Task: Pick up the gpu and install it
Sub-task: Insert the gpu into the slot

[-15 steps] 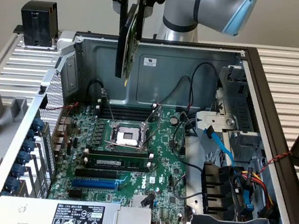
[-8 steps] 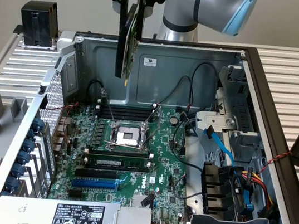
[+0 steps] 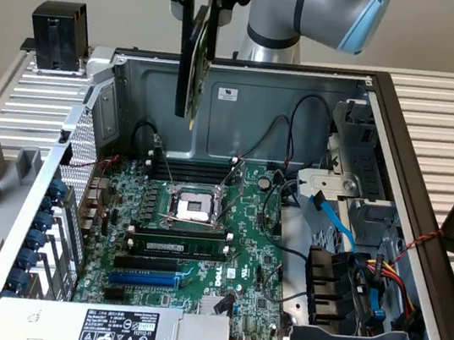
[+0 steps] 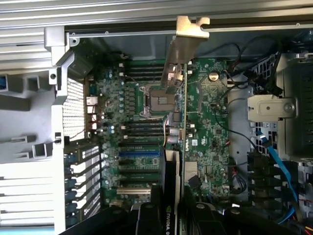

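My gripper [image 3: 204,8] hangs high over the back of the open computer case and is shut on the gpu [image 3: 197,67]. The card hangs on edge, green board and black shroud pointing down, well above the green motherboard [image 3: 200,234]. In the wrist view the gpu [image 4: 177,147] appears edge-on, with its silver end bracket [image 4: 188,41] at the far end and its black shroud with white lettering between my fingers [image 4: 146,218]. The card touches nothing below. A blue expansion slot [image 3: 145,277] lies on the motherboard [image 4: 208,122] toward the front.
The case's grey back wall [image 3: 305,105] stands right behind the card. A CPU socket [image 3: 191,207], black memory sticks [image 3: 177,248] and loose black cables [image 3: 278,143] lie below. A drive cage with blue cables [image 3: 346,231] fills the exterior view's right; a power supply [image 3: 118,329] sits in front.
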{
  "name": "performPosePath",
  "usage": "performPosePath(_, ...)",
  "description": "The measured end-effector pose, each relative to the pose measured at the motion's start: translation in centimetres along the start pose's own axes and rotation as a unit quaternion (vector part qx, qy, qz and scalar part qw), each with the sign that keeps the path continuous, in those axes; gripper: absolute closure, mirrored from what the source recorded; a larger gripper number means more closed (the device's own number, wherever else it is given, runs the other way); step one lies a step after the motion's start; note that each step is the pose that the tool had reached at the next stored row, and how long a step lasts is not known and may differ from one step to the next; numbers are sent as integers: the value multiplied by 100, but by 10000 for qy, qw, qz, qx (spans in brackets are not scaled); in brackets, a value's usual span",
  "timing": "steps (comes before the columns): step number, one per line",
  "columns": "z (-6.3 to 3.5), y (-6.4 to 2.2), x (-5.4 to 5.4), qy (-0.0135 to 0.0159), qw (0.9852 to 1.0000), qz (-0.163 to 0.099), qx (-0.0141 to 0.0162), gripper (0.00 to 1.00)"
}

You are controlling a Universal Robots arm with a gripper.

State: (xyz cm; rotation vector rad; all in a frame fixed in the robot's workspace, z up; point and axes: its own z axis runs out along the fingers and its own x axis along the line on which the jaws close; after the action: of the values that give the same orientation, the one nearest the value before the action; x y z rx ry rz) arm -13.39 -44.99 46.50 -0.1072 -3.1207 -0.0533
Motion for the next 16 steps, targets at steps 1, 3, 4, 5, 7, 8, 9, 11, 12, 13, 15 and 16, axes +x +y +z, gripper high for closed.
performPosePath(1, 2, 0, 0, 6, 10000, -25, -80, 73)
performPosePath(3, 6, 0, 0, 16, 9997, -65, -215, 73)
performPosePath(4, 8, 0, 0, 21, 9996, -90, -271, 73)
performPosePath(5, 11, 0, 0, 26, 9994, -122, -319, 73)
performPosePath(7, 24, 0, 0, 38, 9990, -248, -369, 73)
performPosePath(8, 31, 0, 0, 45, 9987, -340, -372, 73)
performPosePath(9, 39, -1, 0, 51, 9984, -427, -370, 73)
performPosePath(11, 58, -2, 0, 64, 9974, -612, -367, 73)
performPosePath(12, 67, -2, -1, 70, 9968, -705, -365, 73)
performPosePath(13, 76, -2, -1, 75, 9962, -791, -363, 73)
performPosePath(15, 92, -3, -1, 88, 9946, -973, -358, 73)
performPosePath(16, 101, -3, -1, 94, 9937, -1062, -356, 73)
